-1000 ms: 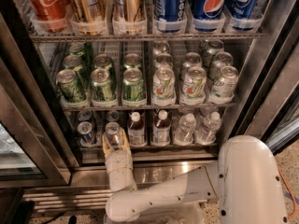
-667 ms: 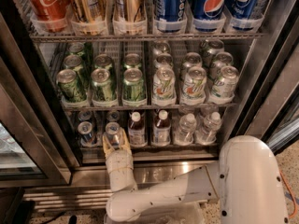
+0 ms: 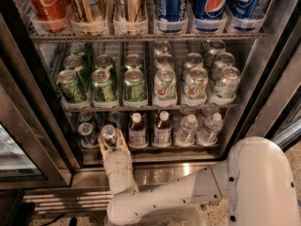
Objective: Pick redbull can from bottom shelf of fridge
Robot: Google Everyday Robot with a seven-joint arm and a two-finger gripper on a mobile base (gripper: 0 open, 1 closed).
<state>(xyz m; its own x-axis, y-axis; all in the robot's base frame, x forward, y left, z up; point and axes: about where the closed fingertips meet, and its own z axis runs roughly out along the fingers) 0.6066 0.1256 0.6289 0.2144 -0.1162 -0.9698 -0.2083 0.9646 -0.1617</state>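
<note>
The fridge stands open with wire racks of drinks. On its bottom shelf, at the left, stand slim silver-and-blue redbull cans. One redbull can sits between the tan fingers of my gripper, which reaches into the shelf's second lane from the left. The fingers stand on either side of this can. Another redbull can stands in the lane to its left, with more cans behind. My white arm comes in from the lower right.
White-capped bottles and clear water bottles fill the bottom shelf to the right. Green cans and pale cans stand on the rack above. Cola and Pepsi cans line the top rack. A glass door stands at the left.
</note>
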